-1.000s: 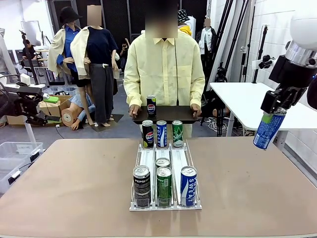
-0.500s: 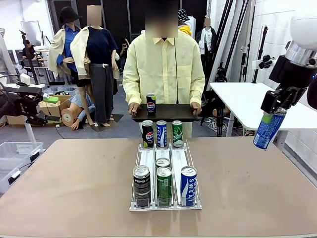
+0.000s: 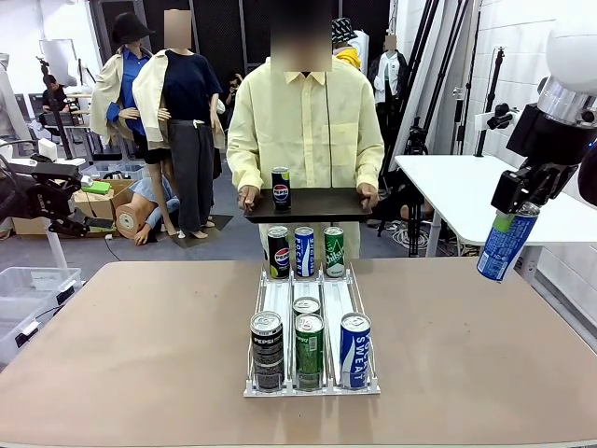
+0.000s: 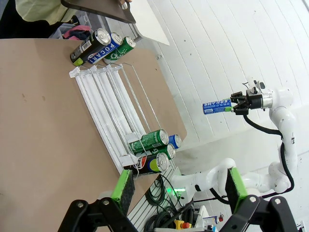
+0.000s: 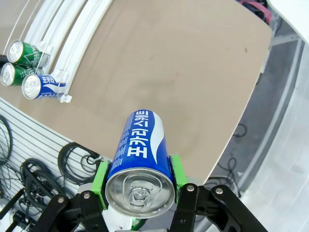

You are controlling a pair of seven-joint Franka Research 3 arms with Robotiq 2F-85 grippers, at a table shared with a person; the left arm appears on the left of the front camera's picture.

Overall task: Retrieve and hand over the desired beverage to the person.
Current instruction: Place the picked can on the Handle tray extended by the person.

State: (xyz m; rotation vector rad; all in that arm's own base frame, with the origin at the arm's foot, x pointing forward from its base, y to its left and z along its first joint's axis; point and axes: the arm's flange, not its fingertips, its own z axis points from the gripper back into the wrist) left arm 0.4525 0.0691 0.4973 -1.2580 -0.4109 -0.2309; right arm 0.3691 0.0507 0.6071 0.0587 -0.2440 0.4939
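Your right pincer [image 3: 516, 207] clamps a blue can [image 3: 506, 243] high at far right, left pincer [image 4: 178, 186] wide, person [image 3: 306, 131] holding tray [image 3: 312, 205] far side.

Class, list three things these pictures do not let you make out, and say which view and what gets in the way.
1. Front view: the back can of the middle lane, label hidden by the green can before it.
2. Front view: the right tool, one of its pads hidden behind the blue can.
3. Left wrist view: the tray, cut off by the top edge.
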